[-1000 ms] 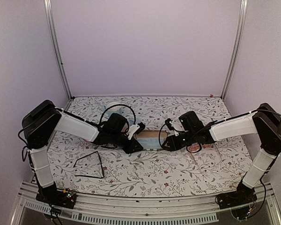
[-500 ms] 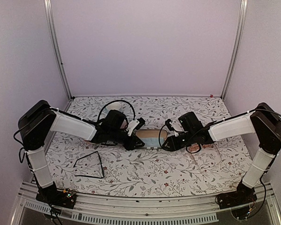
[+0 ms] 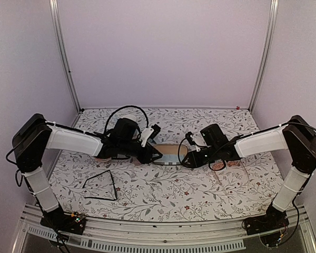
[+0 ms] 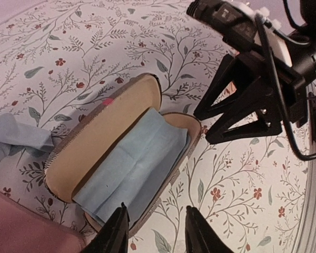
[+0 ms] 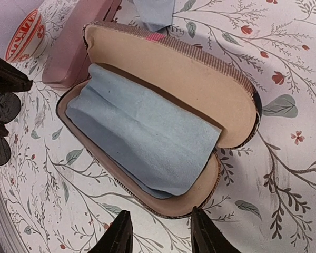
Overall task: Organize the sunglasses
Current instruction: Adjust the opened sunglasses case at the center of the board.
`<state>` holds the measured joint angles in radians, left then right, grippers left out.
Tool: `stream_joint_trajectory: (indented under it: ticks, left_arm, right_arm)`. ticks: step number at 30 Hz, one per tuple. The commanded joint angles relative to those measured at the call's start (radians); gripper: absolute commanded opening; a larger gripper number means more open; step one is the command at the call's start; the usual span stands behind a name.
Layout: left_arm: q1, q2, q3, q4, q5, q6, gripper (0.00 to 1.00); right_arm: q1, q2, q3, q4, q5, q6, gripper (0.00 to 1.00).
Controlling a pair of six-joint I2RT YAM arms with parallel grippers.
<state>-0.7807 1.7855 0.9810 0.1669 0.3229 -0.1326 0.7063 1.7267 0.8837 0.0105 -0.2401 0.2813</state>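
Near left corner of the counter (image 3: 163, 200): the black wire glasses (image 3: 100, 185) are lying flat, well apart from both arms. Temples look splayed, but the frame is too thin to be sure.

Mid-counter: the brown case (image 3: 169, 154) is sitting open, lid back, with a blue cloth (image 4: 131, 163) lying in its base. The left tool (image 4: 158, 232) is hovering at one end of it, fingers spread, nothing between them. The right tool (image 5: 160, 237) is hovering at the other end, also spread and empty. A pale pinkish shape (image 3: 229, 165) is peeking out beside the right forearm. It may be the second pair; it is too hidden to tell.

Judgement: the case is standing ready and a pair is due to go in. The left arm is sitting closer to the black pair. A wire frame this flat is calling for a low approach and a pinch at the bridge. The right tool could be steadying the case rim so it is not sliding. The glasses should be going on top of the cloth.

Far side: the right wrist view is showing a pink case (image 5: 79, 47) just beside the brown one, a red-patterned bowl (image 5: 22, 37) and a loose second cloth (image 5: 152, 11). The overhead view is hiding these behind the left arm. Only the overhead view is showing the black pair.
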Motion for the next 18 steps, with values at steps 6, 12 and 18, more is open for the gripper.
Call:
stream_joint_trajectory:
  ticks: [6, 12, 18]
  left_arm:
    - [0.008, -0.111, -0.06, 0.022, -0.121, -0.027, 0.41]
    - [0.017, -0.159, -0.098, 0.041, -0.2, -0.041, 0.43]
    - [0.04, -0.183, -0.122, 0.039, -0.263, -0.084, 0.5]
  right_arm:
    - [-0.006, -0.034, 0.036, -0.008, 0.015, 0.0, 0.39]
    - [-0.008, -0.056, 0.036, -0.01, 0.018, 0.0, 0.4]
    - [-0.01, -0.09, 0.034, -0.02, 0.029, -0.002, 0.41]
